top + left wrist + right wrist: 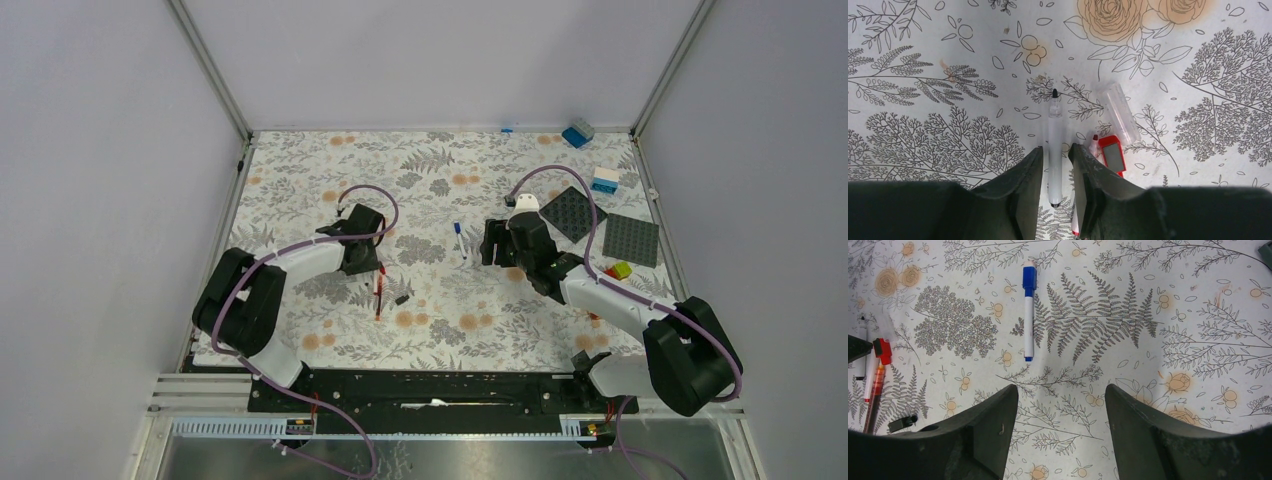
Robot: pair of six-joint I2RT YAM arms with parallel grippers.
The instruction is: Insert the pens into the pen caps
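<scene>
We see the left end effector (1055,149) low over the flowery desk (923,50). Its two black fingers (1023,182) stand on each side of a thin white pen with a black tip (1054,130). A thin gap shows on both sides, so the end effector is released and the pen lies loose on the desk. Just right of it lie a small red piece with a grey window (1112,155), which may be a pen cap, and a clear plastic tube (1120,112).

The right end effector (1060,390) is spread wide and holds nothing. Beyond it lies a white pen with a blue cap on it (1028,310). Far to the left lie a red see-through pen (874,395) and a tiny black cap (902,422), a little apart.
</scene>
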